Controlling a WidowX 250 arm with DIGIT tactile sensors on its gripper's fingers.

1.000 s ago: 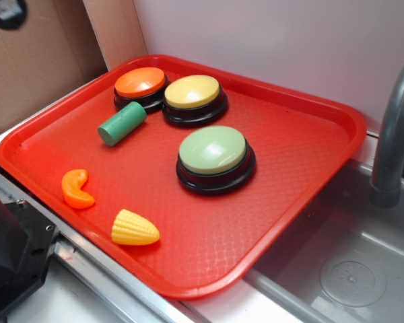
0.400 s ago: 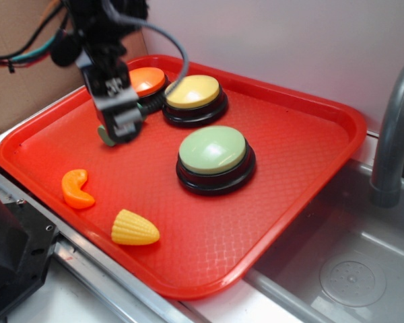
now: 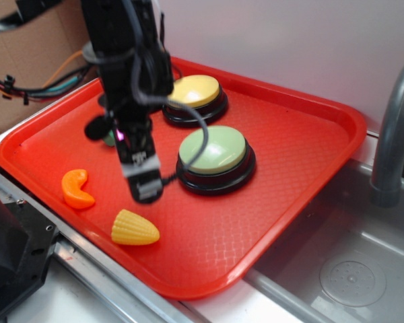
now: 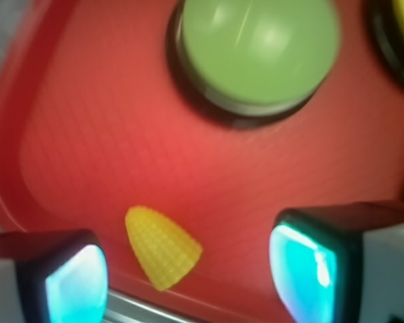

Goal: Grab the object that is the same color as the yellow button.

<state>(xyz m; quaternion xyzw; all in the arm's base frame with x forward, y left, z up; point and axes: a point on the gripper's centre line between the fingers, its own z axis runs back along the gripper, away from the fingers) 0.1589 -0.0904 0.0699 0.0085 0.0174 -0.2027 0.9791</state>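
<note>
A red tray [image 3: 303, 141] fills most of the frame, with a grey sink basin [image 3: 350, 269] and faucet [image 3: 394, 134] at the right edge. The black arm comes down from the upper left, and its gripper [image 3: 143, 185] hangs over the tray left of centre, just left of the pale green button [image 3: 214, 151]; whether its jaws are apart cannot be told from here. The yellow corn cob [image 3: 135, 228] lies near the tray's lower-left rim, just below the gripper and apart from it. The orange curved piece [image 3: 77, 189] sits to the left. The yellow button [image 3: 194, 92] stands toward the upper centre, partly behind the arm. A sliver of a green cylinder [image 3: 109, 139] shows beside the arm.
</note>
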